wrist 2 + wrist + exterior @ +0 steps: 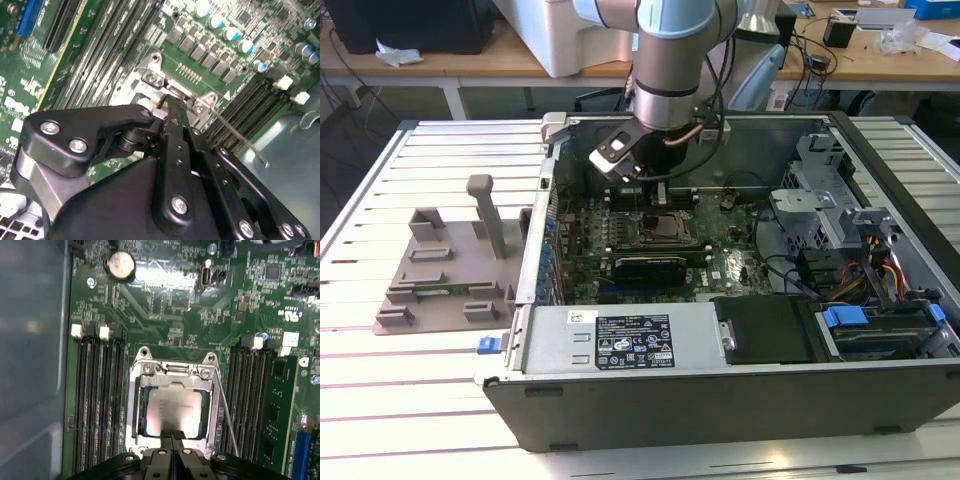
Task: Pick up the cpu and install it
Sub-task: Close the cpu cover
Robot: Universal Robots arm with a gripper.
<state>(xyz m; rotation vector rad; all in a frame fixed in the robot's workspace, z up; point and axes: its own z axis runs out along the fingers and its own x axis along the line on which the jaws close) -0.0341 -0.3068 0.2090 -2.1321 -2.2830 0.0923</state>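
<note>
First wrist view is showing the tool [172,434] hanging close over the socket, its fingers pinched together with nothing between them, probably because a narrow tip is suiting a press or nudge better than a grasp. Just past that tip the cpu [174,407] is lying flat inside the metal socket frame [172,371], its silver-grey top square and edged by a thin dark green rim. Beside the frame the thin lever [227,415] is slanting outward, and beyond it the memory slots [97,405] are running alongside.
</note>
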